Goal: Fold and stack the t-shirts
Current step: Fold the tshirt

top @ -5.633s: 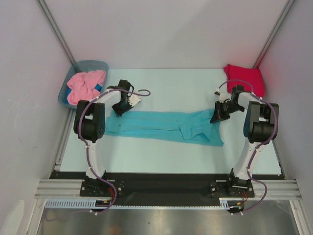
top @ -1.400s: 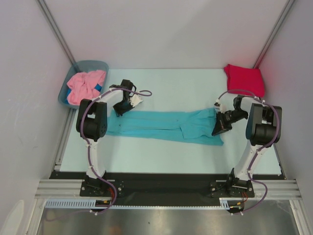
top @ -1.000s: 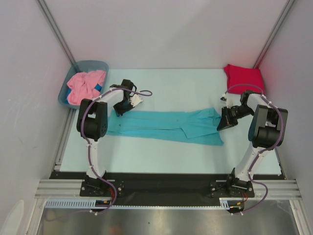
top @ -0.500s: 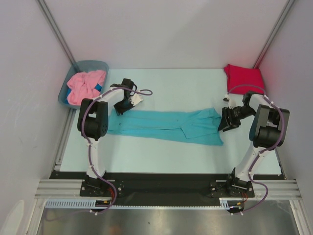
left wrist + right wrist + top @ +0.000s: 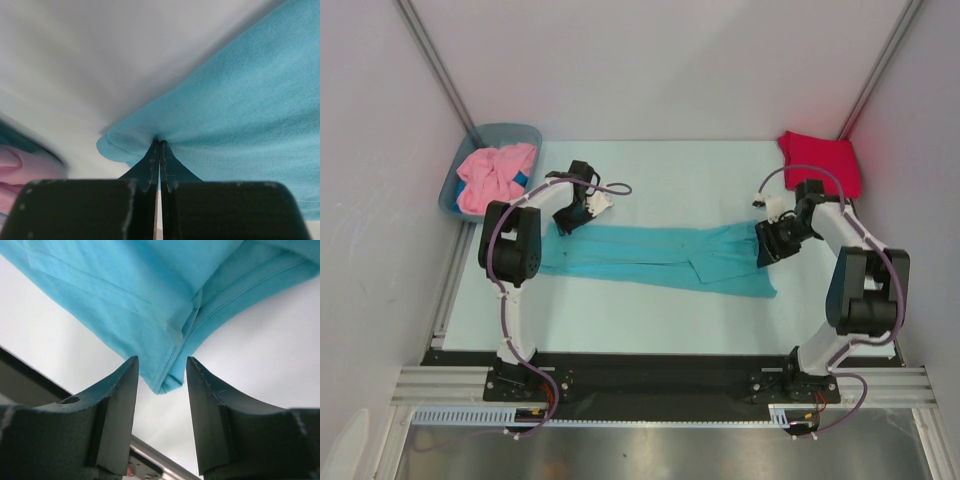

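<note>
Folding step on the turquoise shirt (image 5: 640,256). Left gripper (image 5: 159,148) pinches one corner. Right gripper (image 5: 162,371) is spread around the opposite corner, not gripping. Likely next: move left over the shirt, then close.

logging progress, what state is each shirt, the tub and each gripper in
turquoise shirt: folded into a long strip, flat
red shirt: folded
pink shirt: crumpled in the tub
tub: holds pink shirt
left gripper: shut on turquoise shirt's corner
right gripper: open, holding nothing
</note>
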### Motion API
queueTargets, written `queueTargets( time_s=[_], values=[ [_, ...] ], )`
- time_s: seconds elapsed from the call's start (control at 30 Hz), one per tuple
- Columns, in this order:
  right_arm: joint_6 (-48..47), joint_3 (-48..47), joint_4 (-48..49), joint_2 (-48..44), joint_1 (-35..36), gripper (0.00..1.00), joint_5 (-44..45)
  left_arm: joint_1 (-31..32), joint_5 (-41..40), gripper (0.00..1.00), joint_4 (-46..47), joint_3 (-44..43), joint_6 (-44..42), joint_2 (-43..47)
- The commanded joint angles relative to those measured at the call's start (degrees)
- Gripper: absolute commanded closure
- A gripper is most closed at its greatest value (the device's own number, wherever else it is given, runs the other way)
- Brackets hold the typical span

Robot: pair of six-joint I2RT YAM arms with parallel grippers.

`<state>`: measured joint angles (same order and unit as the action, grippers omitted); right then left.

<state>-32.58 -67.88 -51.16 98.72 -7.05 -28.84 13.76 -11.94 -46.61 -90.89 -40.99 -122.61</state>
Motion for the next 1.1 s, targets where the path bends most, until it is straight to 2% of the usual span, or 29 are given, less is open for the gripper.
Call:
queueTargets(
  time_s=[0.0,0.13,0.37,0.77,1.07],
  values=[
    [-3.0,2.7,7.6,-9.1,4.0,0.51,10.9,0.2,0.1,1.00,3.3,-1.3,-0.8,-0.3],
    [-7.8,4.9,12.0,-13.9,10.1,0.50,19.2,0.3,-0.4,1.00,3.1,-1.0,-1.2,0.1],
    [-13.7,7.1,16.7,-12.5,19.3,0.50,27.8,0.6,-0.2,1.00,3.1,-0.9,-1.5,0.6],
    [-22.0,9.6,20.4,-12.0,32.8,0.52,33.1,0.6,0.3,1.00,3.9,1.0,-2.3,1.8],
    [-24.6,16.0,21.4,-13.1,36.4,0.54,33.1,0.7,0.6,1.00,4.8,2.6,-2.9,3.0]
  ],
)
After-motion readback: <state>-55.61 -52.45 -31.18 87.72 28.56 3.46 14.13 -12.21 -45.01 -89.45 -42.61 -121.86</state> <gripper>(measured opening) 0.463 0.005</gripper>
